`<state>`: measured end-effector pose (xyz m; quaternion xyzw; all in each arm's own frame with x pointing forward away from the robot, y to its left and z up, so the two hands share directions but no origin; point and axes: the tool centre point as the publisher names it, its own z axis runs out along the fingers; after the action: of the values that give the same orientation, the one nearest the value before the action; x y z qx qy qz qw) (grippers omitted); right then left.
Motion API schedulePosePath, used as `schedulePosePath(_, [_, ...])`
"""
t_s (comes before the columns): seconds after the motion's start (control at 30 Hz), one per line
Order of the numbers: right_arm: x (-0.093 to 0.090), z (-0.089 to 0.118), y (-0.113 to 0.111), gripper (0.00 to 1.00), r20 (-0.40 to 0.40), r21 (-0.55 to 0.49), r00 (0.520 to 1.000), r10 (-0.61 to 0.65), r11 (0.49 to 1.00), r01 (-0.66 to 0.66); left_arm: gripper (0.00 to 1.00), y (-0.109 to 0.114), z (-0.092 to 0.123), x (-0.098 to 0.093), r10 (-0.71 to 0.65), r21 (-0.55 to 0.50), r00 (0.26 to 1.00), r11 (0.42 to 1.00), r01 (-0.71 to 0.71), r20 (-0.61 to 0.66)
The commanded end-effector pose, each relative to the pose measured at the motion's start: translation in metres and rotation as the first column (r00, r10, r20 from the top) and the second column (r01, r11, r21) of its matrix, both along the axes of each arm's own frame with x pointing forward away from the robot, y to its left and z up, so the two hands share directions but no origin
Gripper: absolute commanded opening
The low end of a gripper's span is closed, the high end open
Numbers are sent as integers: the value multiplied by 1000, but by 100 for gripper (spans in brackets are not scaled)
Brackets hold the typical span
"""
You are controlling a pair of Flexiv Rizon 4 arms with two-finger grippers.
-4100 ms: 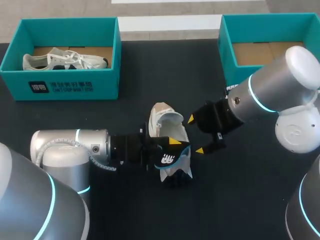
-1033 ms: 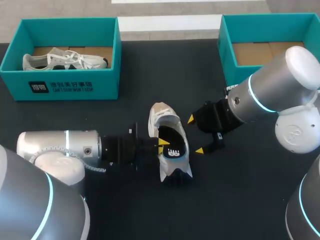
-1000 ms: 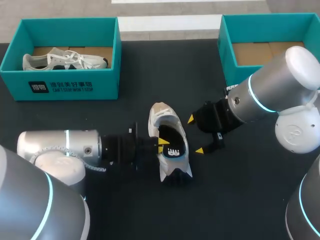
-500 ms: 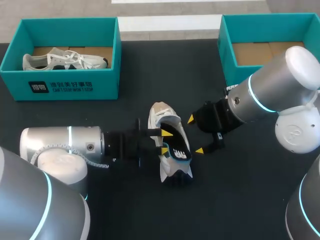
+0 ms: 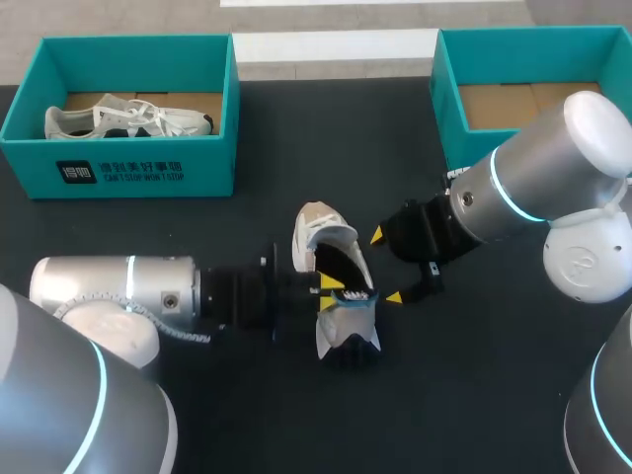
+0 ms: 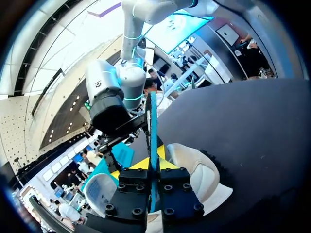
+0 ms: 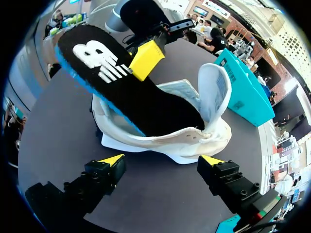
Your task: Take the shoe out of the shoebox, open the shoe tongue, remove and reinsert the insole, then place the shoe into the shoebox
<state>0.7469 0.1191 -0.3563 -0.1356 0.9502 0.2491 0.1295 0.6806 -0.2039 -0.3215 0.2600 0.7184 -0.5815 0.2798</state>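
Head view, left shoebox (image 5: 30, 148): is sitting at the far left of the counter (image 5: 247, 227); a second white shoe (image 5: 128, 120) is lying on its side inside it.
Head view, right shoebox (image 5: 446, 94): is sitting at the far right; its brown cardboard floor is showing, and the right arm (image 5: 533, 178) is covering the near corner.
Head view, shoe (image 5: 318, 232): is lying on the counter between the two arms, outside both boxes.
Head view, insole (image 5: 346, 269): is sticking partly out of the shoe.
Head view, left jaws: are reaching in from the left and gripping the insole.
Head view, right jaws: are standing apart just beside the shoe, not touching it.
Left wrist view, insole (image 6: 153, 136): is showing edge-on, pinched between the left jaws from both sides.
Left wrist view, shoe (image 6: 199, 174): is lying just beside and under the left jaws; the right arm (image 6: 109, 97) is facing them from beyond.
Right wrist view, insole (image 7: 131, 92): is tilting, logo end raised, other end down inside the shoe (image 7: 160, 141); a yellow fingertip (image 7: 146, 57) of the left jaws is pressing on its upper face.
Right wrist view, right jaws: are spread wide, with the shoe ahead of them.
Right wrist view, left shoebox (image 7: 243, 92): is standing beyond the shoe.
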Motion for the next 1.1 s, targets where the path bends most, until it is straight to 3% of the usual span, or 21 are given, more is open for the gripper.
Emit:
schedulePosePath(0.03, [0,-1,0,100,1,1,1000,0,1000,0,0,-7,-10,5,-9,15,1000,1000,9,-6])
schedulePosePath(0.23, [0,-1,0,100,1,1,1000,0,1000,0,0,-7,-27,16,-23,22,1000,1000,23,1])
schedulePosePath(0.6, [0,-1,0,100,1,1,1000,0,1000,0,0,-3,-32,38,-17,60,998,998,13,66])
schedulePosePath(0.63, [0,-1,0,100,1,1,1000,0,1000,0,3,-3,-30,35,-17,53,998,999,13,64])
schedulePosePath(0.67, [0,-1,0,100,1,1,1000,0,1000,0,27,-2,-28,33,-20,37,998,999,18,59])
schedulePosePath(0.7, [0,-1,0,100,1,1,1000,0,1000,0,29,-2,-26,32,-20,33,998,999,18,59])
schedulePosePath(0.83, [0,-1,0,100,1,1,1000,0,1000,0,36,0,-17,25,-22,11,997,1000,21,70])
schedulePosePath(1.1, [0,-1,0,100,1,1,1000,0,1000,0,34,-1,1,11,-53,-25,994,998,56,98])
